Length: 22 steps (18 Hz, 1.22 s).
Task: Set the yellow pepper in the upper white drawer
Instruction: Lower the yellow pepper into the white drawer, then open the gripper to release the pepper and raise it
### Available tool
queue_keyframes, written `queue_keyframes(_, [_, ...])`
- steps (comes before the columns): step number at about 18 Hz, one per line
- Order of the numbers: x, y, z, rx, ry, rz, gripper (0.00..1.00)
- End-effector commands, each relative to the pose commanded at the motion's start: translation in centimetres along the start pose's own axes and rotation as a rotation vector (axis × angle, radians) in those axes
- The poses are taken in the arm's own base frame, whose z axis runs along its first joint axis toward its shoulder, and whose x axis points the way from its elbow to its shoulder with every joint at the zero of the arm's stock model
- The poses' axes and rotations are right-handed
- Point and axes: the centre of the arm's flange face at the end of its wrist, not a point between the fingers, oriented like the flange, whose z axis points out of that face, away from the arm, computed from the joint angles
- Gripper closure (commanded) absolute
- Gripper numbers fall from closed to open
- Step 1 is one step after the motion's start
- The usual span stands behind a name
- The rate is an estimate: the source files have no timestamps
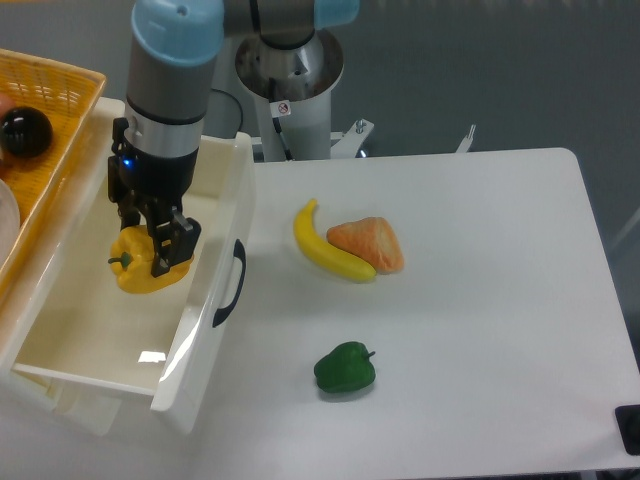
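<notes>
You have the upper white drawer [215, 300] pulled open at the left of the table [480, 300], its handle facing right. Over the drawer's floor hangs the yellow pepper [137, 270], held by the gripper [148, 237] with its fingers either side. Behind and left of the drawer is the basket [60, 100], holding a ball [24, 132]. Right of the drawer lies the banana [325, 250], touching the wedge [368, 243] on its right. The green pepper [345, 368] sits nearer you, well apart from both
</notes>
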Motion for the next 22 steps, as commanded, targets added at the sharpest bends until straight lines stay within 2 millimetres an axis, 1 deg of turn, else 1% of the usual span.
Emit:
queue_keyframes(3, [-0.3, 0.1, 0.9, -0.009, 0.010, 0.001, 0.39])
queue_keyframes(5, [0.0, 0.1, 1.7, -0.017, 0.023, 0.031, 0.39])
queue_keyframes(7, [0.2, 0.9, 2.7, -0.033, 0.040, 0.064, 0.39])
queue_keyframes(10, [0.4, 1.3, 3.3, -0.041, 0.054, 0.103, 0.39])
queue_keyframes(14, [0.7, 1.8, 4.0, -0.051, 0.065, 0.104, 0.38])
queue_keyframes(16, [0.8, 1.9, 4.3, -0.054, 0.070, 0.100, 0.34])
queue_keyframes(18, [0.9, 1.9, 4.1, -0.052, 0.068, 0.102, 0.25])
queue_keyframes(19, [0.8, 1.9, 4.1, -0.051, 0.065, 0.104, 0.16])
queue_keyframes(21, [0.9, 1.9, 4.0, -0.049, 0.065, 0.127, 0.07])
queue_keyframes(22, [0.9, 1.9, 4.0, -0.049, 0.065, 0.130, 0.06])
